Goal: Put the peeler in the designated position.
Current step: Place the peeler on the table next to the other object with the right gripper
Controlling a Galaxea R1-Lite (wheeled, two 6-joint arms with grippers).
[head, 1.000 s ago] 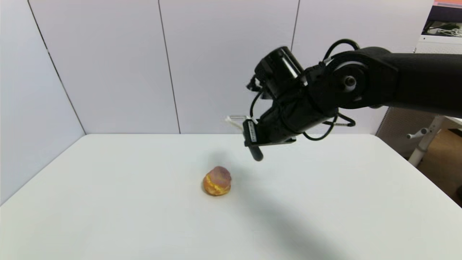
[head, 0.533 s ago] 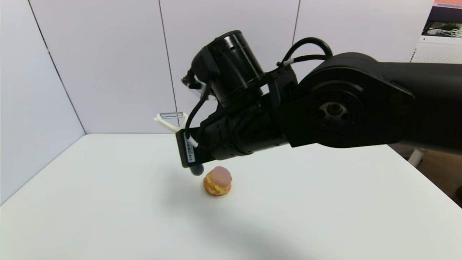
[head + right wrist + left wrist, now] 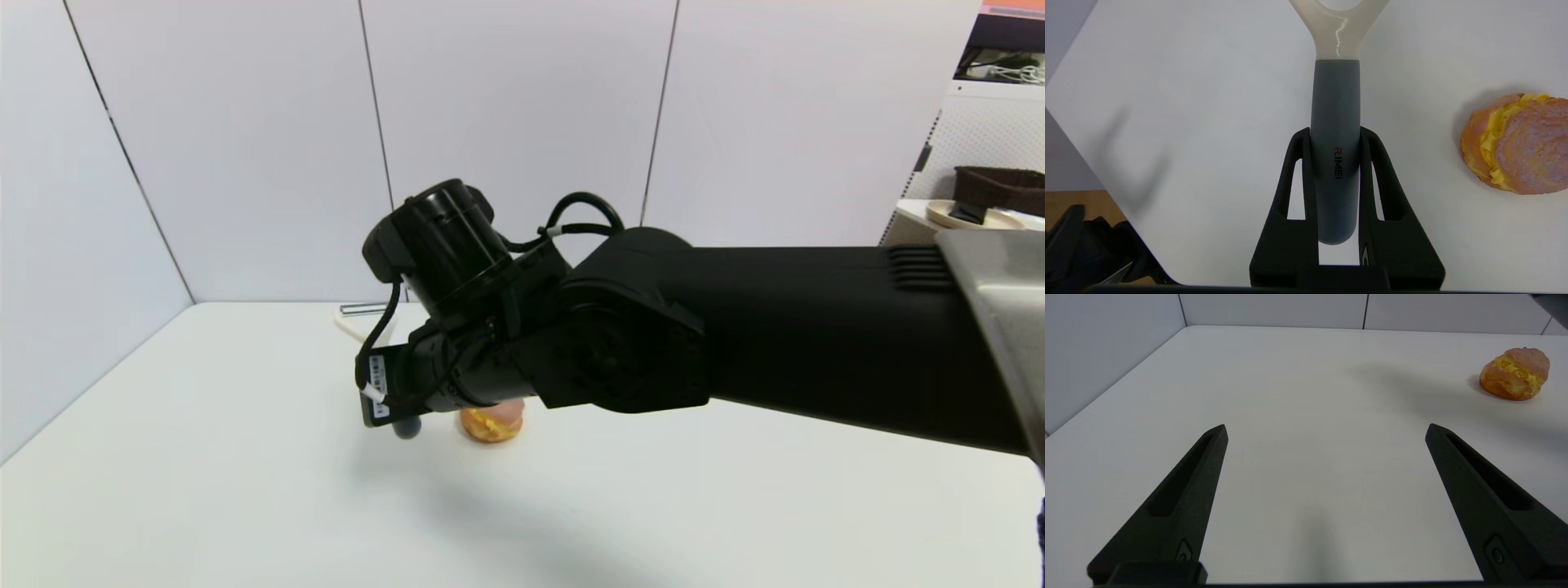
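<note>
Right end effector (image 3: 384,400) apparently grips the peeler (image 3: 359,322).

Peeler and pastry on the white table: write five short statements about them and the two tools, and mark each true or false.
1. The right tool is shut on the peeler's grey handle. True.
2. The peeler lies flat on the table. False: it is held above the table.
3. The left tool is open and holds nothing. True.
4. The pastry is clamped between the left tool's fingers. False: it sits on the table, apart from them.
5. The peeler's forked head is black. False: it is cream-white.
</note>
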